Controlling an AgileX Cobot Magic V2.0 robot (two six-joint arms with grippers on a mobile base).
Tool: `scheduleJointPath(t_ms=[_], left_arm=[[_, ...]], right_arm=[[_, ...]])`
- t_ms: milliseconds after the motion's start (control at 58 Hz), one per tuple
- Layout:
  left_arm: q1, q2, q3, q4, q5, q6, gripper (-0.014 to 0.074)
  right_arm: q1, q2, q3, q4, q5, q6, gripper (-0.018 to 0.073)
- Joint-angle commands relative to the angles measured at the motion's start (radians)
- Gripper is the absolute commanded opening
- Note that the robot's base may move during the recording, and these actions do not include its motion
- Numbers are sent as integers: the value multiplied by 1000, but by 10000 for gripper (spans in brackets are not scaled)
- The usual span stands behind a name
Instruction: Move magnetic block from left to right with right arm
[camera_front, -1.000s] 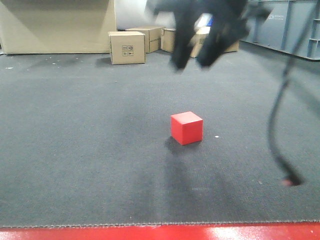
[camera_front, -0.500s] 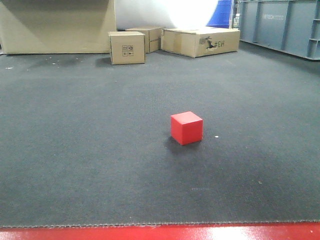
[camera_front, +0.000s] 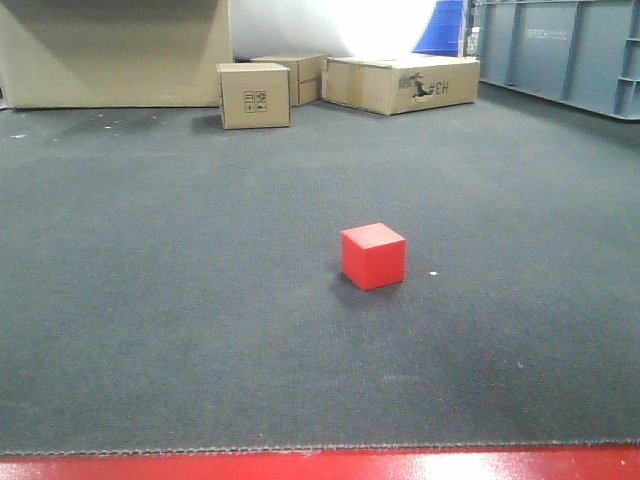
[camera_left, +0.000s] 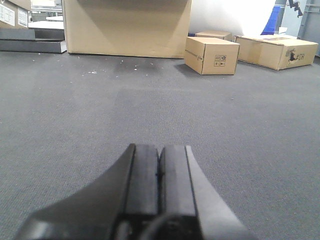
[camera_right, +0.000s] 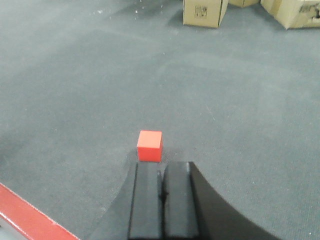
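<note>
One red block lies on the dark grey carpet. It is the only block in any view. It is a small cube, plain bright red, with matte faces, sharp edges and no marks. In the front view it sits flat with one corner turned toward the camera, a little right of the middle, and nothing touches it. A tiny white speck lies on the carpet just to its right.

Two claws show, one in each wrist view. The left claw has its two black fingers pressed together with only a thin seam between them, and it grips nothing; only bare carpet lies ahead of it. The right claw is likewise closed finger against finger and empty. The block sits on the carpet just ahead of its tips in the right wrist view, apart from them.

Far back in the front view stand four tan boxes: one large box at the left, a small box with printed symbols, another small one behind it, and a long low box with a torn hole in its side. A grey-blue crate stands at the right, and a red strip runs along the carpet's near edge.
</note>
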Motion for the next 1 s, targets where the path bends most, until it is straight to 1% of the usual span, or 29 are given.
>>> scheduleJointPath(t_ms=[0, 172, 293, 362, 431, 466, 534, 603, 638, 707, 845, 983], left_arm=[[-3, -3, 7, -5, -83, -6, -126], [-3, -3, 7, -5, -83, -6, -126], [-3, -3, 7, -5, -83, -6, -126], [-3, -3, 7, -5, -83, -6, -126], [-3, -3, 7, -5, -83, -6, -126], [-3, -3, 7, -5, -83, -6, -126], [-3, -3, 7, -5, -83, -6, -126], [-3, -3, 7, -5, -83, -6, -126], [-3, -3, 7, -5, -83, -6, -126], [-3, -3, 7, -5, -83, -6, -126], [-3, -3, 7, -5, -83, -6, -126], [-3, -3, 7, -5, -83, -6, -126]], right_arm=[[-1, 2, -24, -15, -75, -2, 63], [-1, 2, -24, -15, -83, -2, 63], [-21, 2, -23, -43, -87, -4, 63], [-67, 1, -23, -44, -88, -11, 63], [-135, -10, -14, -29, -106, -42, 63], [-175, -23, 0, -15, -130, -67, 63], [-268, -68, 55, 40, -198, -134, 63], [-343, -117, 115, 91, -274, -188, 63], [-389, -151, 158, 108, -308, -201, 63], [-456, -213, 232, 108, -363, -203, 63], [-553, -338, 371, 108, -415, -203, 63], [-595, -449, 481, 108, -426, -203, 63]])
